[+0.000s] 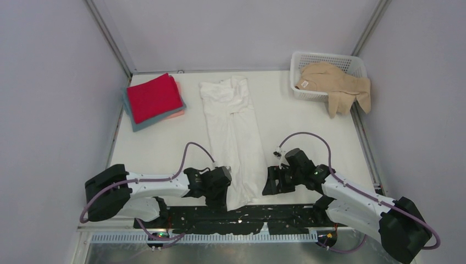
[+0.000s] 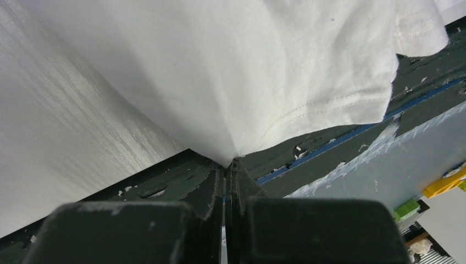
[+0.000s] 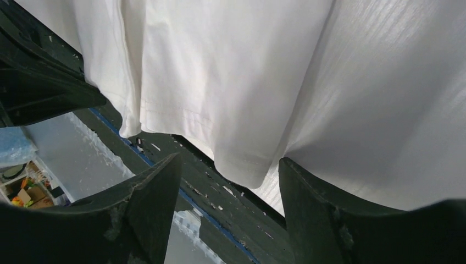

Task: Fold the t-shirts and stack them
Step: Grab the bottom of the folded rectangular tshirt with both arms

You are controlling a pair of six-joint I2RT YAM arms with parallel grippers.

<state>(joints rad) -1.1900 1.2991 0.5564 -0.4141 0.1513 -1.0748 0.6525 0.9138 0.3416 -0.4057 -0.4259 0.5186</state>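
Seen mid-table: white t-shirt (image 1: 233, 132), laid long, hem at near edge. Pressed together on its near-left hem corner: left gripper (image 2: 228, 165). Spread astride near-right corner: right gripper (image 3: 229, 165). Far left: red-topped folded stack (image 1: 155, 98). Far right: tan shirt (image 1: 335, 85) draped over basket (image 1: 329, 58).

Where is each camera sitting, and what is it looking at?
Top: above and behind, facing down on the white table; left arm and right arm show.
Left wrist: on the left arm, facing the long white cloth t-shirt, its hem pinched in the shut left gripper.
Right wrist: on the right arm, facing the same hem, past the open right gripper.
Shared: both wrists see that hem.
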